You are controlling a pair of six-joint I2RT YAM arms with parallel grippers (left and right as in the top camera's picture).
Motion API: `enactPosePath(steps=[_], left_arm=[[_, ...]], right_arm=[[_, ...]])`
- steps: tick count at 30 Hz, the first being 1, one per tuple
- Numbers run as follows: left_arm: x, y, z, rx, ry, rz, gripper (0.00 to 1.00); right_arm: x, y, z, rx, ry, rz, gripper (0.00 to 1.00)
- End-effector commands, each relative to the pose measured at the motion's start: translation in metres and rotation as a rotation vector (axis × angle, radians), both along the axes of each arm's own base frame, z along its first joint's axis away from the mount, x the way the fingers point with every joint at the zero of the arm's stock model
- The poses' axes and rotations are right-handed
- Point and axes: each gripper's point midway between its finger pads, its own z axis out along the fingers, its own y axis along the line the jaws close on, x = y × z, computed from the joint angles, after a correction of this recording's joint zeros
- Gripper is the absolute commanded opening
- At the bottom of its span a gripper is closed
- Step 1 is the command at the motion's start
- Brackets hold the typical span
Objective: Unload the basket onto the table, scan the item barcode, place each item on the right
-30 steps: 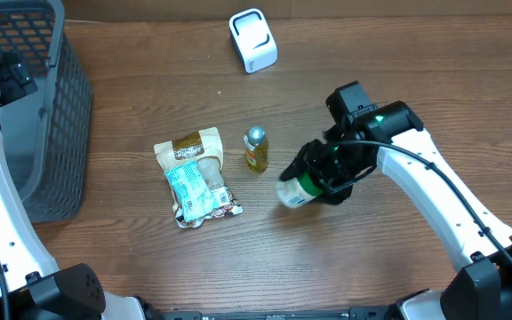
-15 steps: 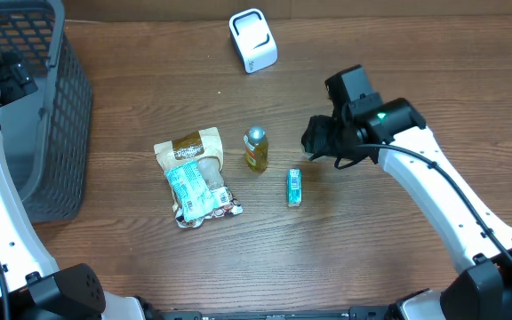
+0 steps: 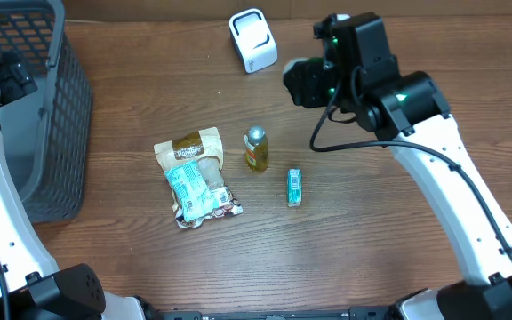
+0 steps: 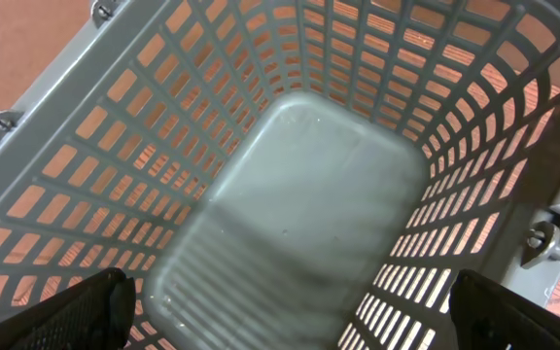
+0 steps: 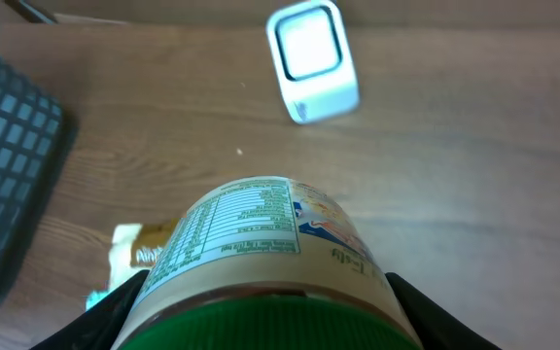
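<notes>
Overhead, my right gripper (image 3: pixel 314 84) is clamped on the green-lidded jar (image 3: pixel 297 76), at 4 o'clock of the white scanner (image 3: pixel 252 40) on the desk (image 3: pixel 149 258); left wrist, my left gripper (image 4: pixel 304 316) gapes wide above the grey basket (image 4: pixel 290 175); right wrist, the jar's nutrition label faces up, scanner at 12 o'clock.

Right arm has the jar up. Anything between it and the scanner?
Nothing visible. The right gripper holds the jar off the table, and only bare wood shows between it and the scanner. The bottle, snack bag and small green box lie on the far side of the jar from the scanner.
</notes>
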Motion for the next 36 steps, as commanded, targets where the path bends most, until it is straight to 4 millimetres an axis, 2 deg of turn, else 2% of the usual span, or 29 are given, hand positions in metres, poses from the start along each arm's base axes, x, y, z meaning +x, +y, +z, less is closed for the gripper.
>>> enactPosePath(steps=[1, 6, 11, 13, 14, 17, 26, 36], left_arm=[[0.002, -0.002, 0.006, 0.011, -0.008, -0.021, 0.99], [0.001, -0.002, 0.006, 0.011, -0.008, -0.021, 1.00], [0.001, -0.002, 0.006, 0.011, -0.008, -0.020, 0.99], [0.001, -0.002, 0.006, 0.011, -0.008, -0.020, 1.00], [0.001, -0.002, 0.006, 0.011, -0.008, -0.021, 0.99], [0.002, -0.002, 0.006, 0.011, -0.008, -0.021, 1.00], [0.001, -0.002, 0.006, 0.011, -0.008, -0.020, 0.99], [0.001, -0.002, 0.006, 0.011, -0.008, -0.020, 0.99]], right_arm=[[0.024, 0.012, -0.009, -0.015, -0.044, 0.026, 0.25], [0.068, 0.032, -0.030, -0.011, -0.127, 0.051, 0.25], [0.098, 0.045, -0.048, -0.020, -0.198, 0.078, 0.29], [0.109, 0.049, -0.053, -0.010, -0.223, 0.075, 0.28], [0.115, 0.052, -0.056, -0.005, -0.235, 0.074, 0.25], [0.127, 0.057, -0.063, 0.008, -0.265, 0.073, 0.18], [0.152, 0.066, -0.078, 0.035, -0.332, 0.066, 0.15], [0.169, 0.073, -0.070, 0.075, -0.431, 0.059, 0.15]])
